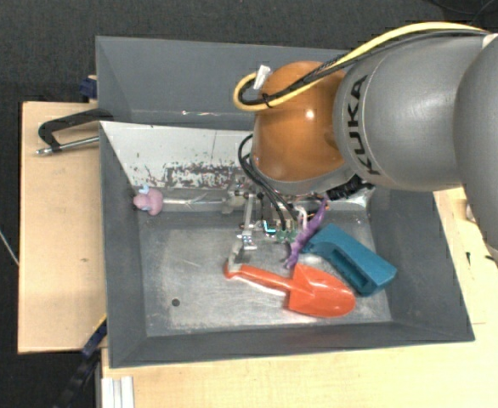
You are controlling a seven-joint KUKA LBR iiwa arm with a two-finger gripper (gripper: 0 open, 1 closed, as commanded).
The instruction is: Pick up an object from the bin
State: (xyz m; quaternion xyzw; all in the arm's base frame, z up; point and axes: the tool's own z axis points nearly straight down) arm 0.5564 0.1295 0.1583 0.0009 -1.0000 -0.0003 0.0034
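Four loose things: an orange plastic toy shovel with a thin handle and a broad blade (307, 291), a blue plastic wedge-shaped block (356, 262), a purple toy and a small pink rounded lump (149, 201) are lying in the grey metal bin (123, 253).
Gripper (251, 243): hanging just above the left end of the shovel's handle; how far it is opening cannot be told, and nothing is showing in its hold.
Shovel's place: lying flat by the near wall, right of centre, its blade touching the blue block.
Handling: probably light, stiff and smooth; the thin handle is offering the surest hold, while the broad blade is likely to slip.
Room: bare floor is stretching away to the left; the near wall and the blue block are crowding the blade.
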